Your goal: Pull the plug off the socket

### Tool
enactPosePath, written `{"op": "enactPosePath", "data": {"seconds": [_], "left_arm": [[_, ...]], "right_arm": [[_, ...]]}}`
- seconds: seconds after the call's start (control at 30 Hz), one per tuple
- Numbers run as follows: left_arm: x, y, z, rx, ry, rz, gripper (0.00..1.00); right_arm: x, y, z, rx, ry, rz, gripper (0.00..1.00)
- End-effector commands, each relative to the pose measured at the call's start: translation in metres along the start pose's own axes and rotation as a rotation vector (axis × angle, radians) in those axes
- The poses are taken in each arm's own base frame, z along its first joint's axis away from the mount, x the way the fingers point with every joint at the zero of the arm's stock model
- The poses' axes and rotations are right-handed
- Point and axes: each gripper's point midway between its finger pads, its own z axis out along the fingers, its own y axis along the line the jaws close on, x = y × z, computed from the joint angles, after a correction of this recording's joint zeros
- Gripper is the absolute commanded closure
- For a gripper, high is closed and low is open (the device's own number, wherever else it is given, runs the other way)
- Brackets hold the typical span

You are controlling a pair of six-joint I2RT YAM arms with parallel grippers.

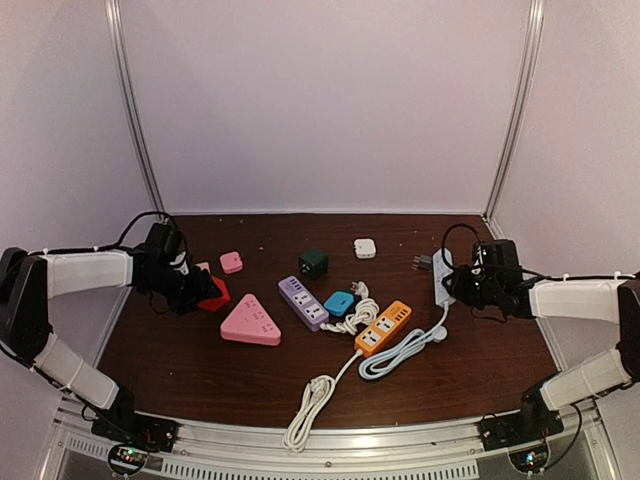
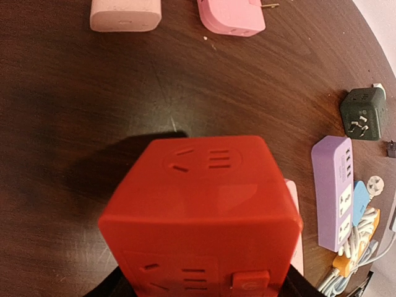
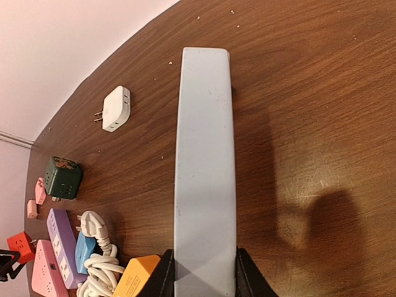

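Observation:
My right gripper (image 1: 458, 285) is shut on the near end of a white power strip (image 1: 441, 272). In the right wrist view the strip (image 3: 204, 173) stands on edge between my jaws (image 3: 204, 278) and runs away from me. A small dark plug (image 1: 421, 262) sits against the left side of the strip's far end. I cannot tell if it is seated in the strip, and it is hidden in the wrist view. My left gripper (image 1: 190, 285) is shut on a red cube socket (image 1: 214, 295), which fills the left wrist view (image 2: 201, 210).
Mid-table lie a pink triangular socket (image 1: 250, 322), a purple strip (image 1: 302, 302), a blue adapter (image 1: 338, 303), an orange strip (image 1: 383, 327) and white cables (image 1: 310, 400). Behind them are a green cube (image 1: 313, 263), a white adapter (image 1: 365, 248) and a pink adapter (image 1: 231, 262).

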Motion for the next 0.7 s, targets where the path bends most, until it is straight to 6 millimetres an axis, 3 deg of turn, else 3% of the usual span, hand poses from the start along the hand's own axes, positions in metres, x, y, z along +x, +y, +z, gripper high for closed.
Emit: {"op": "enactPosePath", "data": {"seconds": [0.0, 0.5, 0.67], "left_arm": [[-0.017, -0.017, -0.006, 0.127, -0.077, -0.011, 0.92], [-0.016, -0.009, 0.003, 0.171, -0.09, -0.059, 0.91], [-0.016, -0.009, 0.004, 0.18, -0.093, -0.06, 0.91]], "right_arm": [[-0.009, 0.007, -0.001, -0.07, -0.026, 0.026, 0.85], [0.005, -0.017, 0.011, -0.065, 0.037, 0.094, 0.78], [0.01, -0.022, 0.013, -0.056, 0.056, 0.108, 0.7]]}}
